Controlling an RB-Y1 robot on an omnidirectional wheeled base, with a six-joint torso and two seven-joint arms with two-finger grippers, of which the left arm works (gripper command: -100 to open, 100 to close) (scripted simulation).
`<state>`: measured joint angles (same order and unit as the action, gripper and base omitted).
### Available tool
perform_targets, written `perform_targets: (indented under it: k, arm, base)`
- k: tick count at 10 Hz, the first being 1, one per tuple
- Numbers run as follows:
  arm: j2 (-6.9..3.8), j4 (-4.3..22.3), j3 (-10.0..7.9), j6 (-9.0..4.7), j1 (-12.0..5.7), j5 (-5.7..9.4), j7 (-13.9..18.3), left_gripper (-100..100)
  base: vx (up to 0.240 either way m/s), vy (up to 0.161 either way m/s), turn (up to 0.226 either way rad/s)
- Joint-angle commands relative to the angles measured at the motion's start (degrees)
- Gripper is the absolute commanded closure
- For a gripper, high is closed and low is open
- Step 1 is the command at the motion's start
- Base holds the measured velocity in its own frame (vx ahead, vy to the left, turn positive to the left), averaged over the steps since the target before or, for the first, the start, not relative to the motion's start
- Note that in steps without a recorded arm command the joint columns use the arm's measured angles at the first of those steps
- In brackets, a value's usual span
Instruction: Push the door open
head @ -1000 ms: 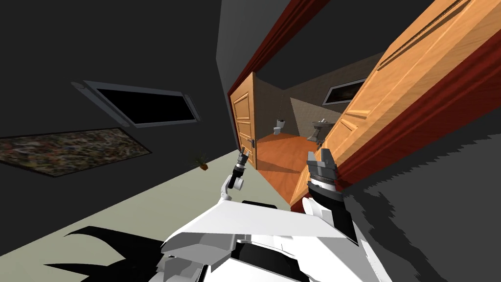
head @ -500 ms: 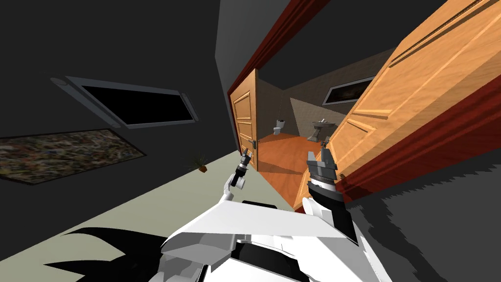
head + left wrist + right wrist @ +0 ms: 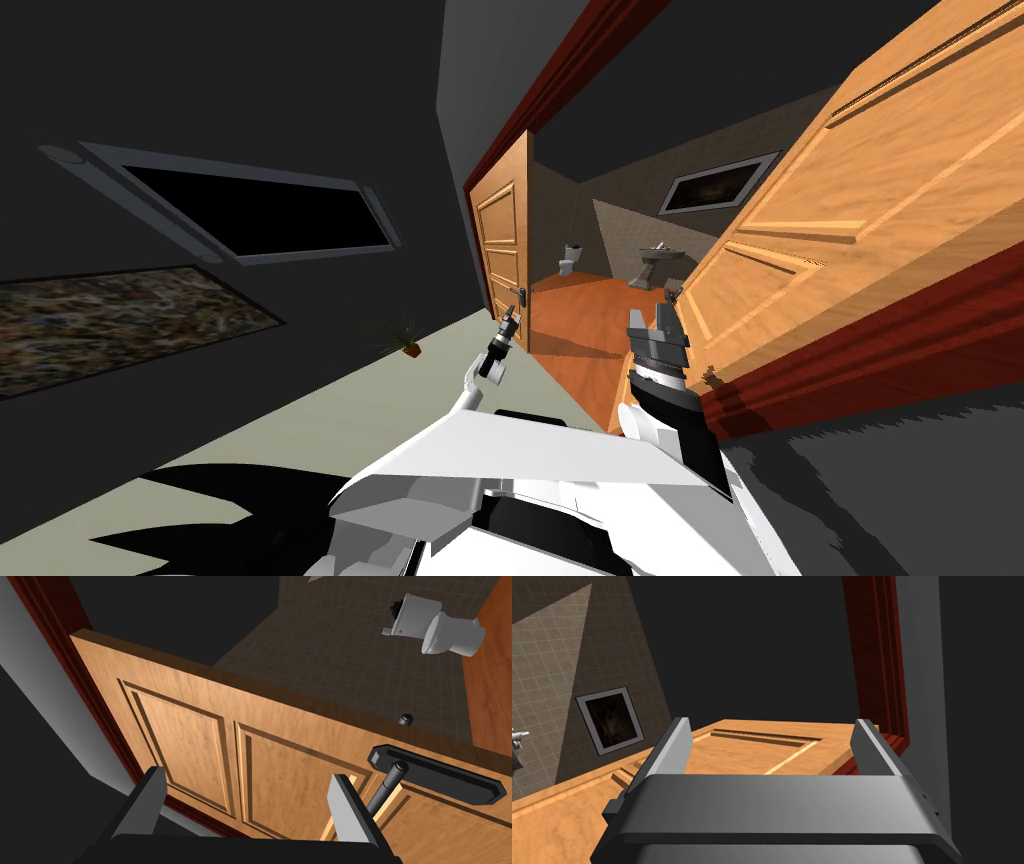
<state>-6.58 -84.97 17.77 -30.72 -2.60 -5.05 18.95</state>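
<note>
Left door leaf (image 3: 190,741) is seen swung inward toward the toilet (image 3: 440,623), long axis upright, panels facing left gripper (image 3: 247,775): fingers (image 3: 142,801) spread wide, nothing held. Right gripper (image 3: 773,722) likewise spread, empty, beside right door leaf (image 3: 737,751).

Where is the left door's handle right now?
In the head view the dark handle sits on the left door, near its free edge, just above the open left gripper.
</note>
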Motion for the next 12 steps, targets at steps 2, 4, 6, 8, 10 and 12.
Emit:
perform_targets:
  k: [2, 4, 6, 8, 10, 12]
  arm:
    - [-0.37, 3.19, 1.06, 0.34, -2.03, -0.38, 1.04, -100]
    - [-0.47, 5.75, 1.91, 0.52, -3.57, -0.72, 1.68, -100]
    - [-0.57, 8.31, 2.75, 0.70, -5.11, -1.06, 2.31, -100]
    - [-0.64, 10.73, 3.55, 0.87, -6.56, -1.39, 2.91, -100]
    - [-0.72, 13.13, 4.34, 1.03, -8.01, -1.71, 3.51, -100]
    - [-0.80, 15.54, 5.14, 1.20, -9.46, -2.03, 4.11, -100]
  base:
    - [0.084, 0.098, -0.026]
    - [0.098, 0.096, -0.029]
    - [0.071, 0.099, -0.027]
    - [0.084, 0.089, -0.027]
    - [0.093, 0.079, -0.025]
    - [0.089, 0.104, -0.027]
